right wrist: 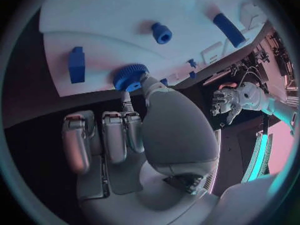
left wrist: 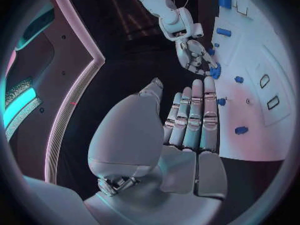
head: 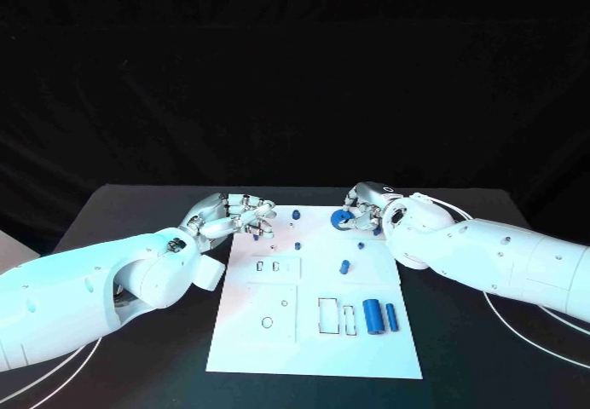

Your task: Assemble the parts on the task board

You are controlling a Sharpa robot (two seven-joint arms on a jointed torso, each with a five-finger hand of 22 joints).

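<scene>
Right hand [head: 361,214] was pinching a round blue knurled part [head: 338,221] between thumb and a finger at the far end of the task board [head: 314,358]; the other fingers were curled in beside it. In the right wrist view the part [right wrist: 130,77] sat right at the fingertips, at the board's edge. Couldn't tell if it was seated in a socket or just resting on the surface.

Left hand [head: 234,216] held nothing, fingers straight and close together in its wrist view [left wrist: 190,120], hovering over the board's near-left far corner, apart from the right hand.

My read: the step in hand was grasping the knurled part to move it. The next move probably calls for carrying it left to the blue peg at the board's far edge.

Other parts lay well in front of the right hand: a blue cylinder [head: 372,318] and a thinner blue rod [head: 391,317] beside an empty rectangular slot [head: 330,314].
</scene>
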